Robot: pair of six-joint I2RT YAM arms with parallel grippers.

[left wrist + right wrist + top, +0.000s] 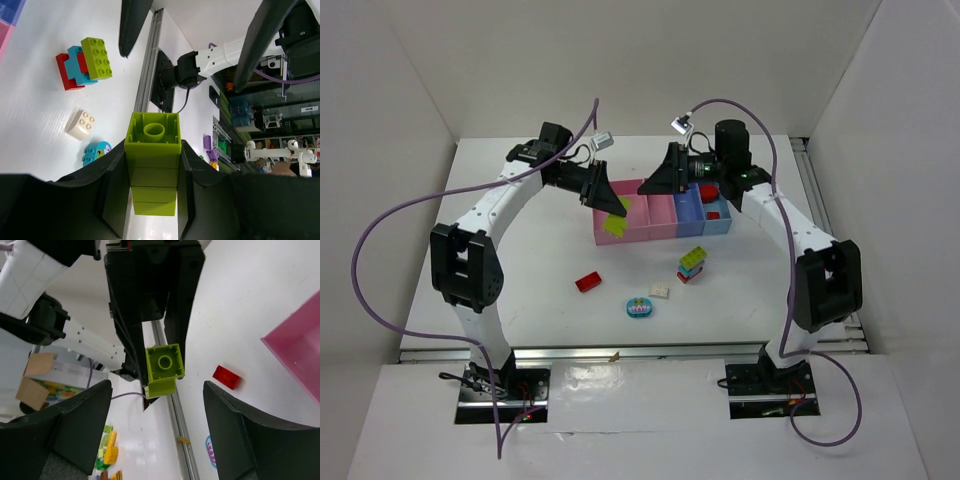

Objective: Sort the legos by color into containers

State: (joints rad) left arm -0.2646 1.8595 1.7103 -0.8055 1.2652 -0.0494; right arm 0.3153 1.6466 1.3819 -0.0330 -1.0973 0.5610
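My left gripper (608, 203) (153, 150) is shut on a tall yellow-green lego stack (616, 224) (152, 165) (163, 366), held above the wide pink container (642, 236) (300, 347). My right gripper (656, 181) (157, 390) faces it from the right, open, with nothing between its fingers. On the table in front lie a red lego (588, 282) (226, 377), a cream lego (660, 291) (81, 124), a teal-and-pink lego (640, 308) (96, 152) and a joined yellow-green, teal and red clump (692, 263) (85, 62).
Right of the wide pink bin stand a narrow pink container (665, 213), a blue one (691, 206) and a light blue one (718, 222), in a row. Red pieces (708, 190) show in the light blue bin. White walls enclose the table on three sides.
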